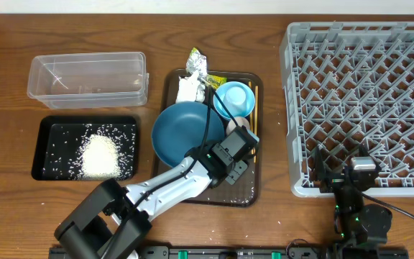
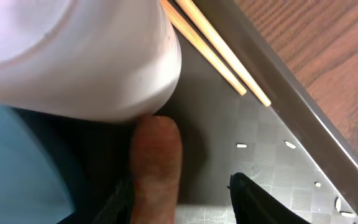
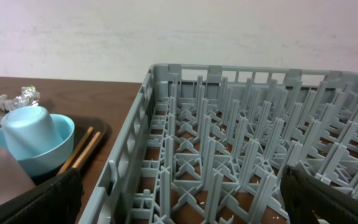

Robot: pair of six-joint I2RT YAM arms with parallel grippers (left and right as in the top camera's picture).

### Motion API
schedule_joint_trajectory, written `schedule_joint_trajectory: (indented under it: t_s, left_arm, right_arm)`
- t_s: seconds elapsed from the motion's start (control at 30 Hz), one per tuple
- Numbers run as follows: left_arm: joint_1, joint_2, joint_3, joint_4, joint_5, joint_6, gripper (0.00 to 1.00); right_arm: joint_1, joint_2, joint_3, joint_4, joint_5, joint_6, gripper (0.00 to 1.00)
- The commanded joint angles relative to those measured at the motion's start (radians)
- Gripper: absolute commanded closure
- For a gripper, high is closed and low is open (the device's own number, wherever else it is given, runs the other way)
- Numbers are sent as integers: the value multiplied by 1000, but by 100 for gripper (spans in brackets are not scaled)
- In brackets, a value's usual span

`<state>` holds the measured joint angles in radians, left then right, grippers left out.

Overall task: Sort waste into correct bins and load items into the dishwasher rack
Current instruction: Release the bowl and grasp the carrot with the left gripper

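Observation:
In the left wrist view a small orange carrot point(image 2: 157, 163) lies on the brown tray point(image 2: 272, 149) between the jaws of my left gripper point(image 2: 182, 199). The carrot rests against the left finger; the right finger point(image 2: 260, 200) stands apart from it, so the gripper is open. Just beyond the carrot are a whitish cup point(image 2: 73, 56) and the chopsticks point(image 2: 219, 53). From overhead, the left gripper point(image 1: 236, 152) hovers over the tray beside the large blue bowl point(image 1: 185, 133). My right gripper point(image 1: 358, 174) is open at the front edge of the grey rack point(image 1: 365, 86).
The clear tub point(image 1: 85, 75) sits at the back left. In front of it the black bin point(image 1: 49, 147) holds rice point(image 1: 99, 155). Foil point(image 1: 196, 61), tissue point(image 1: 190, 88), a yellow packet point(image 1: 216, 80) and the small light-blue bowl point(image 1: 234, 99) crowd the tray's far end.

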<state>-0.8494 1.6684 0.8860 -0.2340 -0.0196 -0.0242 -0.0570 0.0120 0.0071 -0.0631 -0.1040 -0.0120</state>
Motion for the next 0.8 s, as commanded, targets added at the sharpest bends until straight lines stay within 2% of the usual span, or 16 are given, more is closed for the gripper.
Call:
schedule_joint_trajectory:
  t_s: [0.0, 0.37, 0.53, 0.77]
  left_arm:
    - [-1, 11, 21, 1, -34, 13, 44]
    - [-1, 11, 1, -6, -34, 10, 43]
    - [-1, 12, 0, -46, -10, -26, 43]
    - [0, 70, 0, -48, -23, -44, 43]
  right_arm:
    - [-2, -4, -2, -4, 2, -8, 1]
    - [-2, -4, -2, -4, 2, -8, 1]
    - [-2, -4, -2, -4, 2, -8, 1]
    - [-2, -4, -2, -4, 2, -8, 1]
